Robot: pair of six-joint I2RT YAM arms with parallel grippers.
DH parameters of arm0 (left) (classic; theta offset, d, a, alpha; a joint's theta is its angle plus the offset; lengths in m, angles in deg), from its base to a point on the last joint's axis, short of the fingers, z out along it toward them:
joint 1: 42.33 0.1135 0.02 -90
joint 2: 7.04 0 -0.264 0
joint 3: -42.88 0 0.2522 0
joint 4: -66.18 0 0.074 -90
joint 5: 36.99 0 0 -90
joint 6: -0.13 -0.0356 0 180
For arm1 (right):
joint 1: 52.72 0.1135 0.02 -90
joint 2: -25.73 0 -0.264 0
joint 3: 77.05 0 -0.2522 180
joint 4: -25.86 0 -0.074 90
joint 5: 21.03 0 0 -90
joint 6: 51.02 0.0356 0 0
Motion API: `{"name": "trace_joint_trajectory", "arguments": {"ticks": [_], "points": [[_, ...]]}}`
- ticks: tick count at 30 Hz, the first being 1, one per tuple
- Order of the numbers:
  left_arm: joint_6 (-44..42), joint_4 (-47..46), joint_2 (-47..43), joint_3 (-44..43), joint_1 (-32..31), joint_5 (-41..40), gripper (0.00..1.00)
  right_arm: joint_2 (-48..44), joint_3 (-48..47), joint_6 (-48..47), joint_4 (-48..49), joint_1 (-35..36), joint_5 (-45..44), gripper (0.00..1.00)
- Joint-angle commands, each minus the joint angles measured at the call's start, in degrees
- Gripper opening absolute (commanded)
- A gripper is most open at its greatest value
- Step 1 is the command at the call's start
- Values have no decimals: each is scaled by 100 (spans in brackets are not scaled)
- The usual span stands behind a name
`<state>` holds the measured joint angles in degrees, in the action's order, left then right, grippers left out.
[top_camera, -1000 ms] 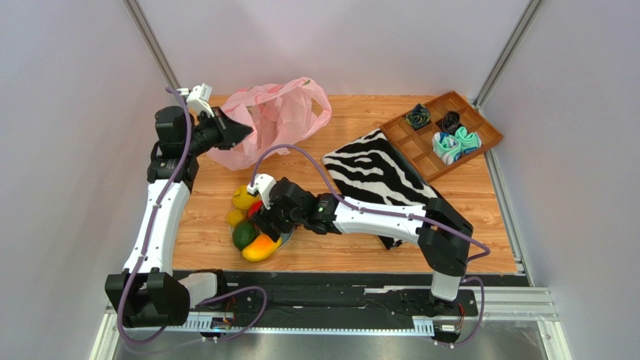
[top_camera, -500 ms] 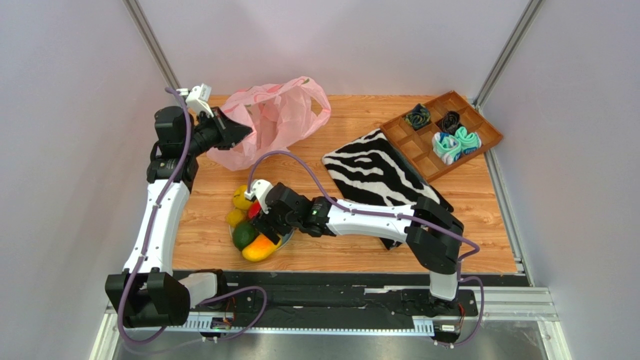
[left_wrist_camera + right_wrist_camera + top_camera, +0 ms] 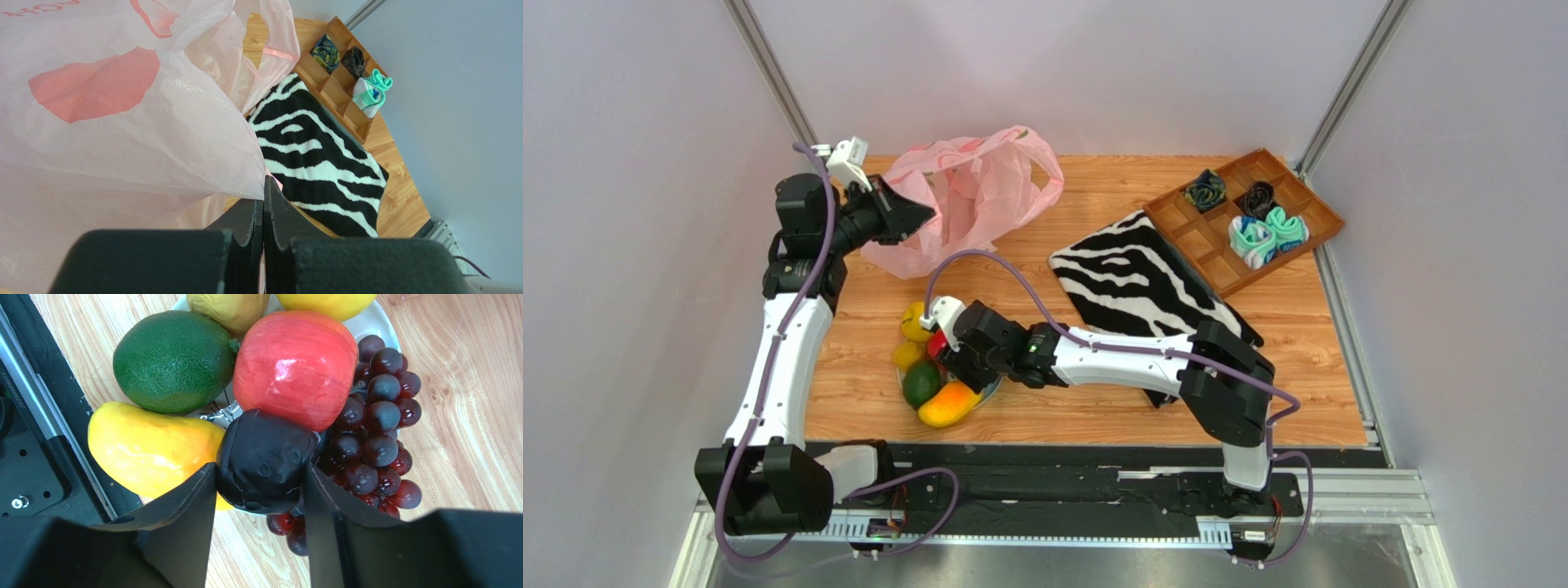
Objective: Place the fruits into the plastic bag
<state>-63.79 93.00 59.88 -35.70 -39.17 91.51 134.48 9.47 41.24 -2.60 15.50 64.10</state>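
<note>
The right gripper (image 3: 259,473) was seen with its jaws partly closed, both pads set against the sides of a dark round fruit (image 3: 267,444) whose underside was hidden. Packed around it on a white plate (image 3: 379,327) were the red fruit (image 3: 294,364), the grape bunch (image 3: 374,416), the mango (image 3: 147,447) and the green fruit (image 3: 175,361). Two lemons (image 3: 228,305) were cut off by the frame edge. The left gripper (image 3: 264,197) was fully closed, with a fold of the plastic bag (image 3: 123,153) pinched between its tips. The bag was held up at the far left, just behind the plate, and its inside could not be made out.
</note>
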Motion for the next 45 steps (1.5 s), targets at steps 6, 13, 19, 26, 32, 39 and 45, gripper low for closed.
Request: {"name": "trace_joint_trajectory", "arguments": {"ticks": [6,13,19,26,32,39,45], "points": [[-60,-32,6,-66,36,61,0,-73,-263,-33,178,33,214,30],[-51,-32,15,-66,36,70,0,-398,-228,99,230,42,609,21],[-42,-32,32,-66,36,87,0,-767,-105,125,239,33,574,17],[-34,-31,32,-66,36,96,0,-1197,-70,152,239,-239,513,10],[-7,-58,23,-75,27,184,0,-1777,88,64,187,-810,197,9],[28,-146,6,-57,36,307,0,-2165,229,222,248,-1583,152,8],[151,-478,41,-5,27,772,0,-2103,18,187,239,-1882,64,8]]}}
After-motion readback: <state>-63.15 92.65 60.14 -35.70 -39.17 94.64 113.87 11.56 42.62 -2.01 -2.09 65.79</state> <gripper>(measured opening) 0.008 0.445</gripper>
